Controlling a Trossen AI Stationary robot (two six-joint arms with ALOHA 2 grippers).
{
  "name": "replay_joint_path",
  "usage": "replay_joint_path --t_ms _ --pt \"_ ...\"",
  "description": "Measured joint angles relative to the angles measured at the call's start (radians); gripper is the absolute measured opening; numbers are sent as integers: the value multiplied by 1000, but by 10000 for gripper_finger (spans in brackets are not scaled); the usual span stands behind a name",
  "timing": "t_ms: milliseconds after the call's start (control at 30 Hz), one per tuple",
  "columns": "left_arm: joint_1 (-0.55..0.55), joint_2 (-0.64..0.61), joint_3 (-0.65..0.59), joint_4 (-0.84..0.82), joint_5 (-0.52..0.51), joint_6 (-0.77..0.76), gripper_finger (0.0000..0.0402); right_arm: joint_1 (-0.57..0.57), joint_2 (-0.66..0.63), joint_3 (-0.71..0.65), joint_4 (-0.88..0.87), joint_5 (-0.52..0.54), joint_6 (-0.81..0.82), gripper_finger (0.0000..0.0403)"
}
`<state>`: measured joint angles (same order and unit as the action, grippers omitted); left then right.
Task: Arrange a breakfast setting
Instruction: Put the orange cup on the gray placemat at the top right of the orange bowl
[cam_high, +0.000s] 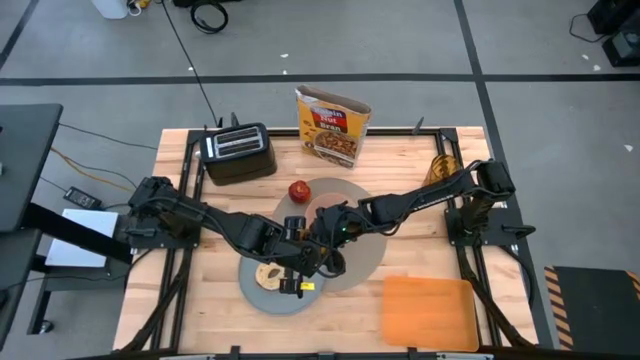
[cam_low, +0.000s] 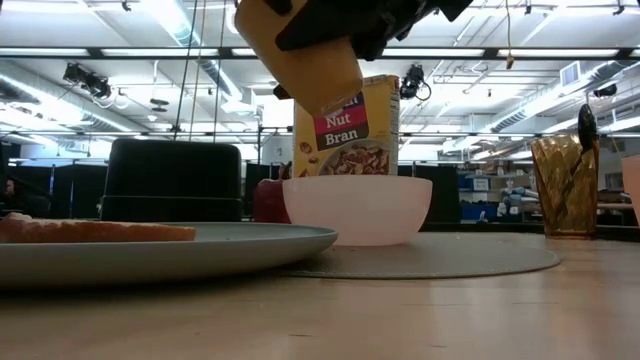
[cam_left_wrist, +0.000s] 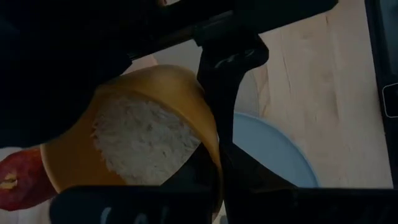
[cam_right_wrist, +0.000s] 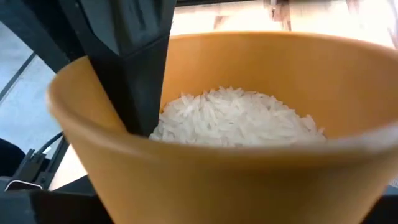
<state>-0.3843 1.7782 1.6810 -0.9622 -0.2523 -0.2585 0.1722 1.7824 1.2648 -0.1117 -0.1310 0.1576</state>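
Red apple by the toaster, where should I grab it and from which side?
Grip the red apple across its widest middle, jaws coming straight down. It is round, at the mat edge, with the toaster close on one side and the pink bowl in front.

A robotics lab or workshop: the wooden table (cam_high: 200, 290) sits on a grey concrete floor (cam_high: 400, 40) with loose cables (cam_high: 205, 15). Beyond it, the low view shows strip lights (cam_low: 180, 20) overhead, ceiling-mounted cameras (cam_low: 85, 78) and far shelving (cam_low: 500, 195).
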Motion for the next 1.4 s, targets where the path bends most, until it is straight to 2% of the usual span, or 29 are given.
replay_joint_path --t_ms 133,500,667,900,1033,1233,1400 --pt "0 0 0 10 4 -25 26 0 0 0 0 2 20 327" --pt "-1 0 26 26 2 -45 105 10 -2 1 12 5 42 316" --pt "-10 -8 165 -142 13 -66 122 35 -32 3 -64 26 57 315" --pt "-72 -27 405 -378 23 -157 123 90 -164 0 -243 176 55 315" --pt "-125 -64 424 -314 -78 -190 123 118 -265 -42 -274 258 81 315" --pt "-211 -89 420 -223 -276 -255 123 172 -488 -272 -223 418 212 314" --pt "-231 -80 419 -197 -366 -313 123 243 -624 -436 -188 578 288 314"
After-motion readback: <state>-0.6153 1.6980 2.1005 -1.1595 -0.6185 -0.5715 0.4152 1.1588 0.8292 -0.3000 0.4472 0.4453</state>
